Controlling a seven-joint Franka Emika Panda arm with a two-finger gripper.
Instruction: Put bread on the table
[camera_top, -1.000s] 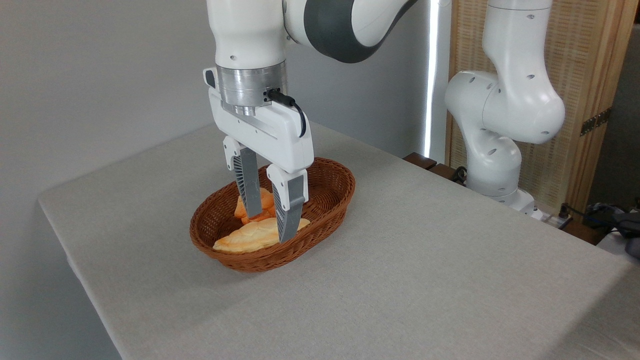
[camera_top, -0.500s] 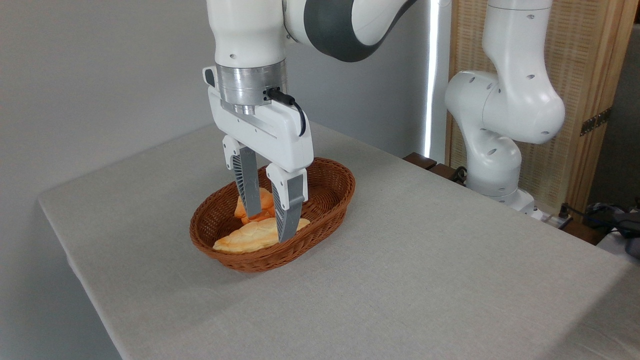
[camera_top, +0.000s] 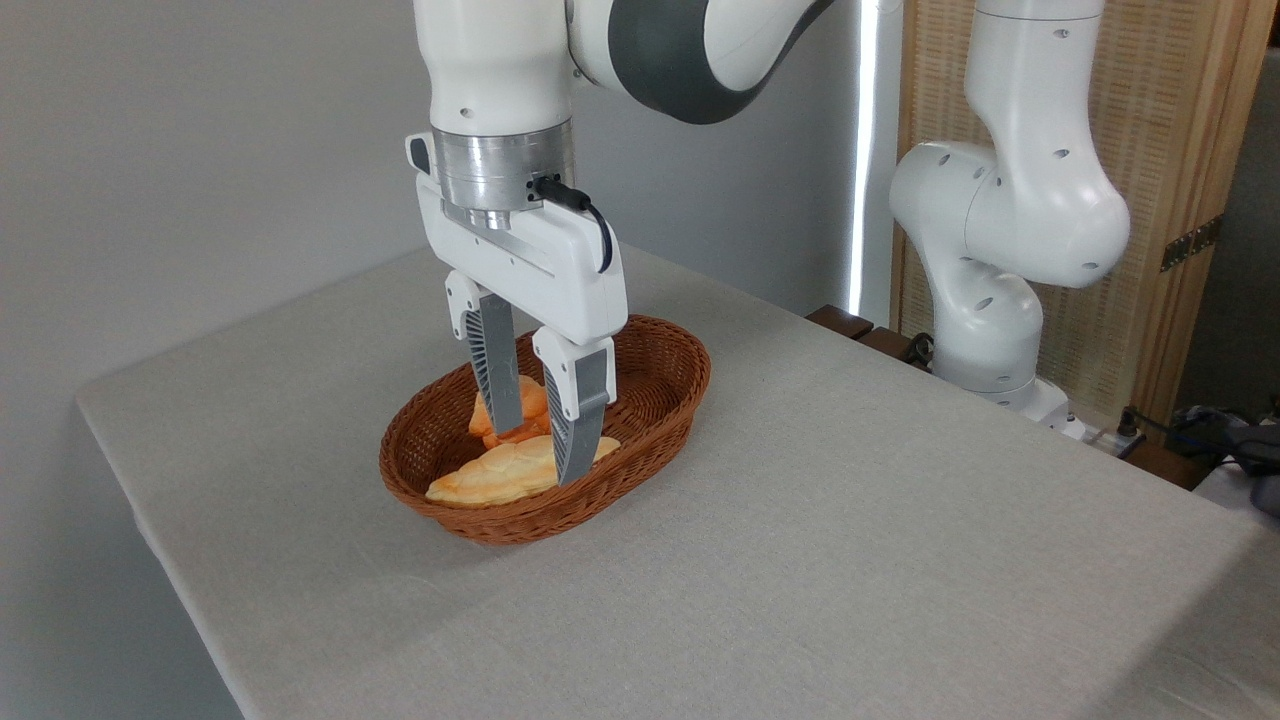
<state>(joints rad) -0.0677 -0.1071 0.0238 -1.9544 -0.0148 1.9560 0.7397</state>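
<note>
Once the fingers close on the bread (camera_top: 528, 406) low in the basket (camera_top: 660, 420), the gripper (camera_top: 540, 452) risks losing the lumpy bun at the wicker rim or snagging the loaf (camera_top: 500, 475) at 6 o'clock before reaching the table (camera_top: 850, 560).

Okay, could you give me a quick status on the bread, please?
Gripper above basket, fingers open above bread; no grip yet. Bun not yet on table. Loaf beside it.
</note>
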